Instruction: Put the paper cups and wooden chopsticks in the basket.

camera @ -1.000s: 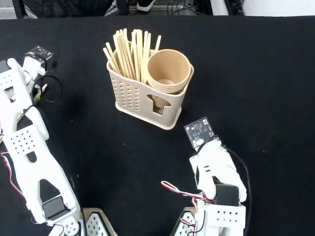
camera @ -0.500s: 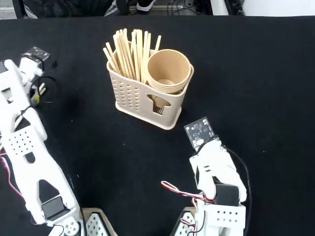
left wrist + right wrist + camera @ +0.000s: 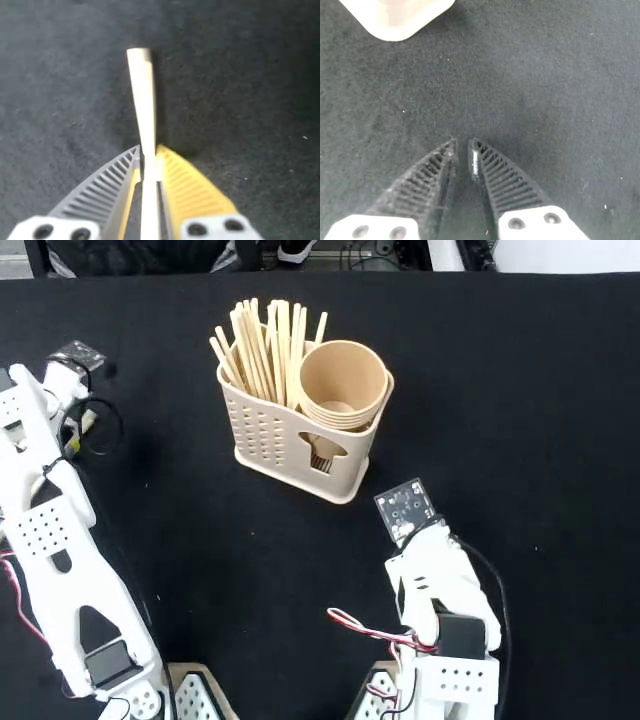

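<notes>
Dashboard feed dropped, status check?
Copy: left gripper shut on one chopstick; right gripper shut, empty. In basket: paper cups, other chopsticks. No obstruction seen.

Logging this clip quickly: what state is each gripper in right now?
Left gripper: closed on a wooden chopstick.
Right gripper: closed, holding nothing.

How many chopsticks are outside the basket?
1. The chopstick is pinched in the left claw over the table, left of the basket. The other chopsticks stand in the basket; more could be hidden.
</notes>
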